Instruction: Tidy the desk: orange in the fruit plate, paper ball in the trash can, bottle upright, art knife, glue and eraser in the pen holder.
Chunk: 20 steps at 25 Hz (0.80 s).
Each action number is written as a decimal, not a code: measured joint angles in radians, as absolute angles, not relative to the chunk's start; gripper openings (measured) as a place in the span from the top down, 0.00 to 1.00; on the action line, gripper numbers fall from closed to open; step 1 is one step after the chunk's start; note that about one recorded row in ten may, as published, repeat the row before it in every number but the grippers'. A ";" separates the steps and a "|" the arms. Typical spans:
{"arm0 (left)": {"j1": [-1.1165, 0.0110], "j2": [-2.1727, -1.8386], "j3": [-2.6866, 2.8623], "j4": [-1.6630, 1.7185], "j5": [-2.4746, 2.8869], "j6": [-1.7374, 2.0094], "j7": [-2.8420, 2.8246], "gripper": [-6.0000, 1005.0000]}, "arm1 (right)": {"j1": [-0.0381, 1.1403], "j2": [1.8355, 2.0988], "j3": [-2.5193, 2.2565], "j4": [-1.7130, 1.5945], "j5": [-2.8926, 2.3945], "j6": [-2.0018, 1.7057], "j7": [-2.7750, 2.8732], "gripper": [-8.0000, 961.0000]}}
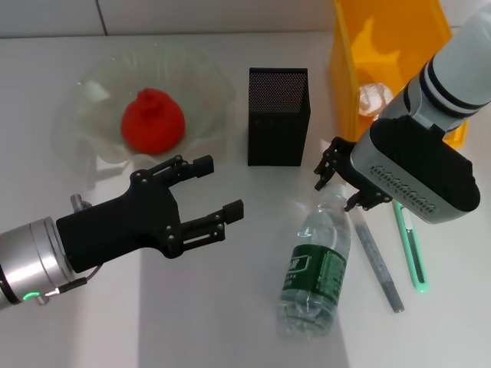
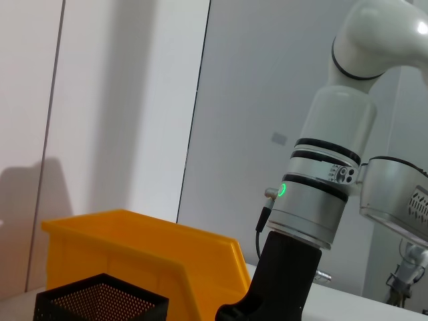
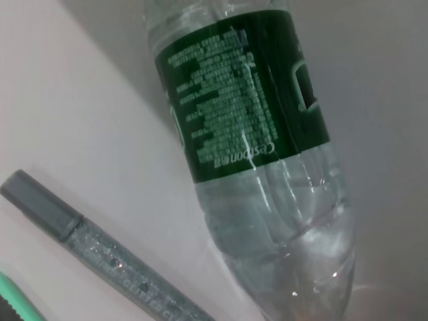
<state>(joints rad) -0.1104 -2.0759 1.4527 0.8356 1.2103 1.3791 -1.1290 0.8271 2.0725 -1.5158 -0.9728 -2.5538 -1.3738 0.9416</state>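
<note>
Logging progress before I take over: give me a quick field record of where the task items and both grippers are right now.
orange: in the fruit plate
paper ball: inside the trash can
bottle: lying on its side on the desk, not yet upright
pen holder: upright, between plate and trash can
grey pen-like stick and green-handled tool: on the desk beside the bottle
eraser: not visible
right gripper: open, at the bottle's cap end
left gripper: open, holding nothing, hovering near the plate
</note>
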 joint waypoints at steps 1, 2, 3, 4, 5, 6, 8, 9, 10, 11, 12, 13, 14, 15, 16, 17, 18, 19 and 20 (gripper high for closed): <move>-0.110 -2.076 1.453 0.837 1.210 1.379 -1.129 0.20 | 0.828 2.073 -1.516 -0.969 -2.555 -1.371 0.942 0.41; -0.110 -2.076 1.453 0.838 1.210 1.379 -1.129 0.20 | 0.829 2.073 -1.515 -0.962 -2.556 -1.367 0.942 0.41; -0.110 -2.076 1.453 0.838 1.210 1.379 -1.129 0.20 | 0.829 2.073 -1.515 -0.962 -2.556 -1.367 0.942 0.41; -0.111 -2.076 1.453 0.839 1.210 1.379 -1.129 0.20 | 0.829 2.073 -1.515 -0.961 -2.556 -1.366 0.942 0.41; -0.111 -2.075 1.453 0.840 1.210 1.379 -1.129 0.20 | 0.830 2.073 -1.515 -0.960 -2.556 -1.366 0.942 0.42; -0.112 -2.075 1.453 0.840 1.210 1.379 -1.129 0.20 | 0.830 2.073 -1.514 -0.960 -2.556 -1.366 0.943 0.49; -0.113 -2.075 1.452 0.840 1.210 1.379 -1.129 0.20 | 0.830 2.073 -1.510 -0.964 -2.556 -1.368 0.945 0.56; -0.114 -2.075 1.451 0.841 1.210 1.379 -1.129 0.20 | 0.830 2.074 -1.508 -0.967 -2.555 -1.371 0.947 0.56; -0.114 -2.075 1.450 0.841 1.210 1.379 -1.129 0.20 | 0.830 2.074 -1.506 -0.969 -2.554 -1.373 0.948 0.56; -0.115 -2.075 1.449 0.842 1.209 1.379 -1.129 0.20 | 0.830 2.074 -1.505 -0.971 -2.553 -1.375 0.949 0.56; -0.116 -2.074 1.447 0.842 1.209 1.380 -1.129 0.20 | 0.830 2.074 -1.501 -0.979 -2.551 -1.384 0.954 0.56; -0.116 -2.074 1.447 0.842 1.209 1.380 -1.129 0.20 | 0.830 2.074 -1.501 -0.979 -2.551 -1.384 0.954 0.56; -0.116 -2.073 1.445 0.844 1.209 1.383 -1.129 0.20 | 0.829 2.074 -1.492 -0.987 -2.547 -1.393 0.956 0.56; -0.116 -2.073 1.445 0.844 1.209 1.383 -1.129 0.20 | 0.828 2.074 -1.484 -0.992 -2.544 -1.401 0.957 0.56; -0.115 -2.072 1.444 0.845 1.209 1.385 -1.129 0.20 | 0.828 2.074 -1.465 -1.002 -2.538 -1.419 0.957 0.56; -0.113 -2.072 1.443 0.848 1.209 1.385 -1.129 0.20 | 0.828 2.074 -1.422 -1.024 -2.527 -1.460 0.957 0.56; -0.113 -2.072 1.443 0.848 1.209 1.385 -1.129 0.20 | 0.828 2.074 -1.422 -1.024 -2.527 -1.460 0.957 0.56; -0.111 -2.071 1.440 0.852 1.209 1.386 -1.129 0.20 | 0.827 2.074 -1.401 -1.034 -2.524 -1.476 0.957 0.56; -0.111 -2.071 1.440 0.852 1.209 1.386 -1.129 0.20 | 0.826 2.074 -1.383 -1.044 -2.523 -1.492 0.957 0.56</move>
<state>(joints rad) -0.1114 -2.0708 1.4405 0.8517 1.2086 1.3860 -1.1291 0.8260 2.0740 -1.3827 -1.0436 -2.5225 -1.4919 0.9572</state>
